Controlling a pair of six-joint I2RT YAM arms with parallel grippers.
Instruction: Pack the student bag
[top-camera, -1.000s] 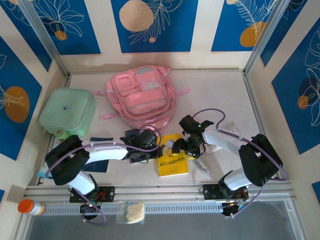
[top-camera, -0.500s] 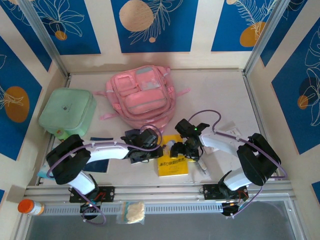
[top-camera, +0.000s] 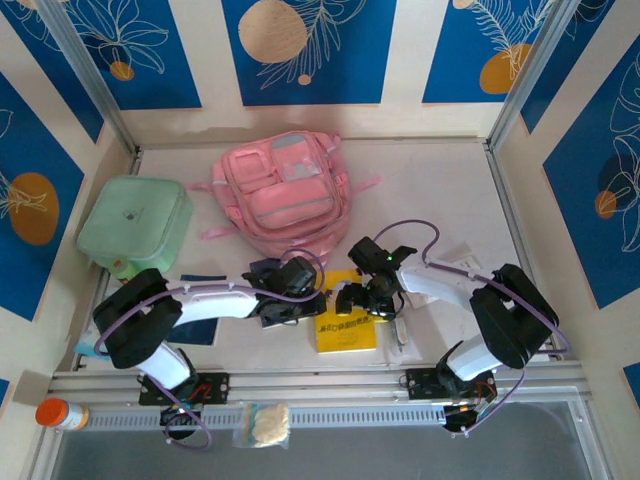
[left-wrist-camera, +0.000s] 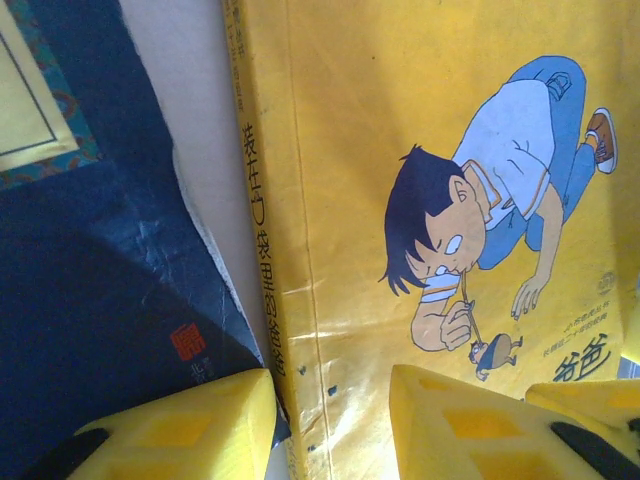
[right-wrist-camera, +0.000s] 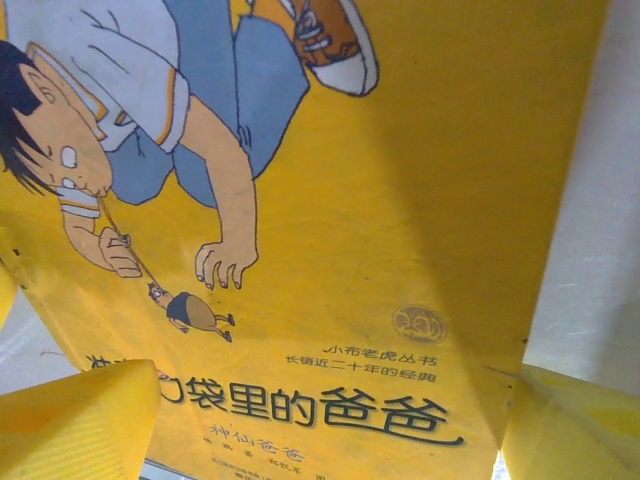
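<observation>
Grab step, I'd say: left claw (left-wrist-camera: 330, 400) was part shut and right claw (right-wrist-camera: 330, 410) open over the yellow book (top-camera: 345, 322); it needed a pinch next.

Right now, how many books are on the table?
3: a yellow book front centre, a dark blue book beside it, and another dark blue book further left. Others may be hidden.

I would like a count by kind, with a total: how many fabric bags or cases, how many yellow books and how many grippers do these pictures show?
Fabric bags or cases: 2 (student bag, mint-green case)
Yellow books: 1 (yellow book)
Grippers: 2 (left gripper, right gripper)
Total: 5
</observation>
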